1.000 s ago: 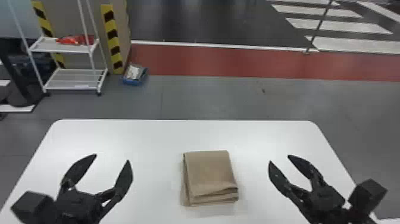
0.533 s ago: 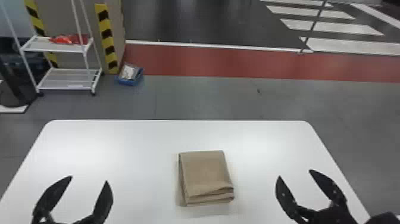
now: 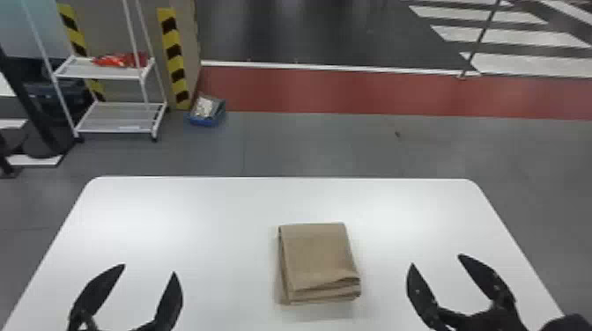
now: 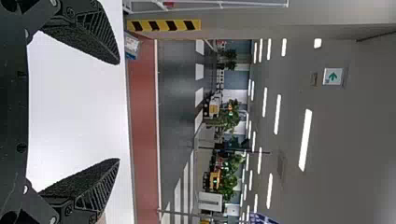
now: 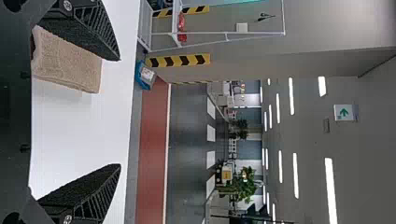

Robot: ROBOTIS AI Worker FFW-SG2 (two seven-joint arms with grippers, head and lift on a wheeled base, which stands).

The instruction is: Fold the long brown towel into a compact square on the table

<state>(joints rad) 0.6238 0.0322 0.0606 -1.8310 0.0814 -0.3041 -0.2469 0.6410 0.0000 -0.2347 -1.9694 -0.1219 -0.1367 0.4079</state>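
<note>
Brown towel [image 3: 318,257]: lay folded between left gripper [image 3: 149,268] and right gripper [image 3: 435,259], both open, newly drawn back; folding seemed complete.

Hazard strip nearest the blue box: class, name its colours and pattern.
The hazard strip: yellow with black slanting bands, clearest in the head view.

Left gripper [image 3: 149,269] and right gripper [image 3: 436,259] alike, mostly black. Fingers [image 3: 100,286] broad near base, tapering to points. Grainy inner faces [image 4: 79,178], slanted ribs [image 4: 99,190] along sides, round metallic screw heads [image 5: 67,5] by finger bases, dark housings behind.
</note>
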